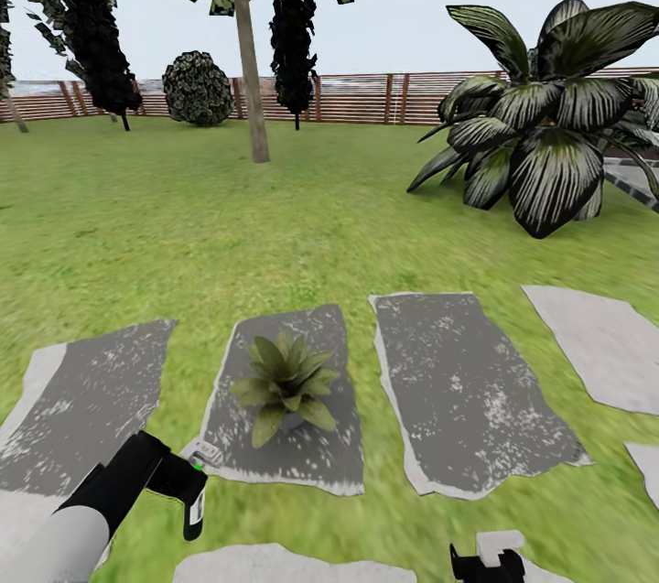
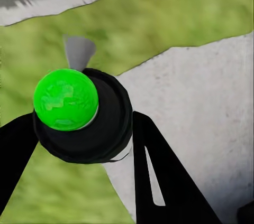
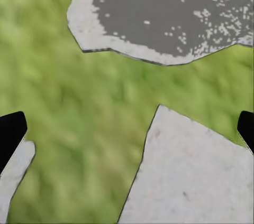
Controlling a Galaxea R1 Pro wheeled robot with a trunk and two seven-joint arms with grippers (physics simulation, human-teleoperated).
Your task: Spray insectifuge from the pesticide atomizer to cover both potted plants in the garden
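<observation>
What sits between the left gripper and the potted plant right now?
In the head view, only bare grey slab separates the left gripper, shut on the atomizer, from the potted plant.

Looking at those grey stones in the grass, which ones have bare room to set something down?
The slab right of the potted plant is bare, bordered by grass. So is the far-left slab above the left gripper. The middle slab is partly taken: the plant sits on it, with bare room all around it.
</observation>
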